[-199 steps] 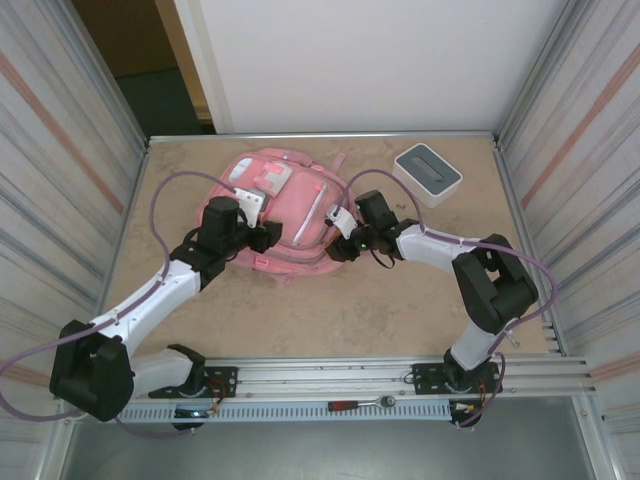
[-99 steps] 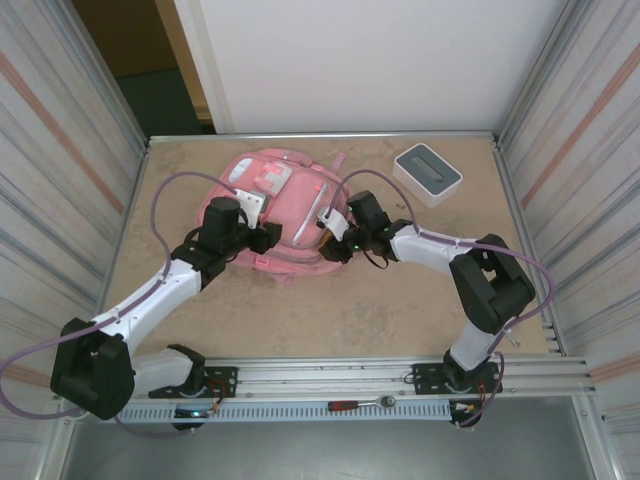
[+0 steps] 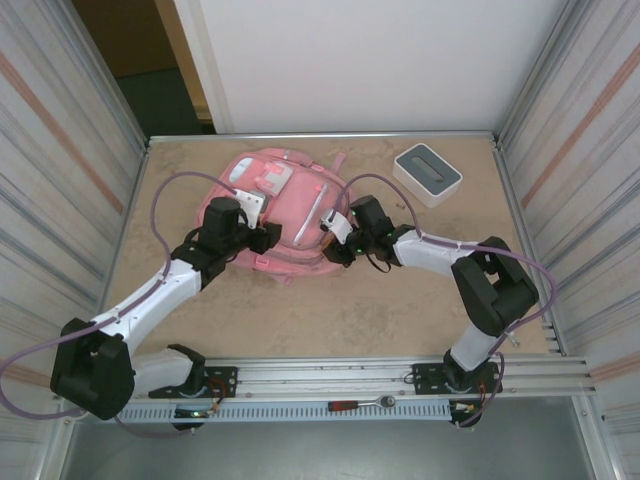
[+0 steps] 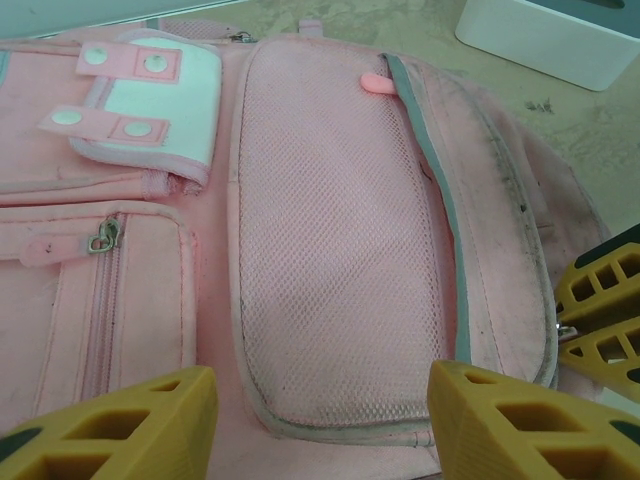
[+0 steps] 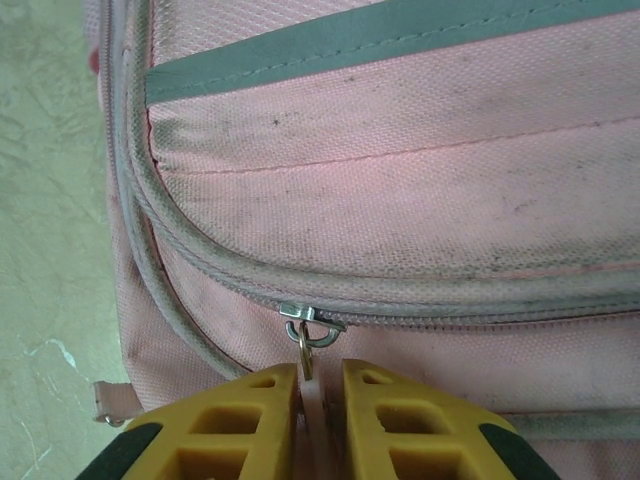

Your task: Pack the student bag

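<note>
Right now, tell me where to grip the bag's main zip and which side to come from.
Grip the thin pull tab hanging off the slider, not the slider itself. Come from the student bag's outer edge, one finger each side of the flat tab, as the right gripper does; the tab sticks out clear of the fabric.

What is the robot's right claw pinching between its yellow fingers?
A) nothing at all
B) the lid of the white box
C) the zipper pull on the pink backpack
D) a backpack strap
C: in the right wrist view, the right gripper is closed on the zipper pull that hangs from a zip of the student bag.
</note>
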